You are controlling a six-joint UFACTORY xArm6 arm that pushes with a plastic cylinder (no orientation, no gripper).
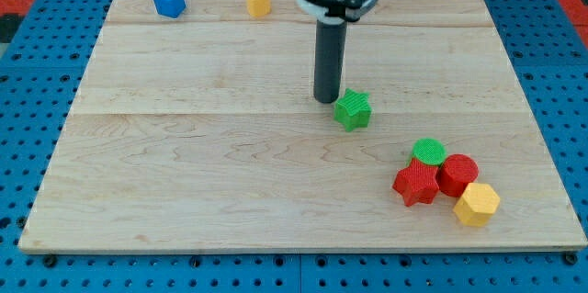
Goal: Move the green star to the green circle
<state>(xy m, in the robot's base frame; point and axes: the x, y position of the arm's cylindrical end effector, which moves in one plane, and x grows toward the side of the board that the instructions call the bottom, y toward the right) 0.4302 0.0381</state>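
Observation:
The green star (353,110) lies right of the board's middle. My tip (327,99) stands just to its upper left, touching or nearly touching it. The green circle (428,152) lies toward the view's lower right, well apart from the star, in a cluster with other blocks.
A red star (416,184), a red circle (457,174) and a yellow hexagon (477,204) crowd around the green circle. A blue block (169,1) and a yellow block (258,2) sit near the wooden board's (184,146) top edge at the view's left.

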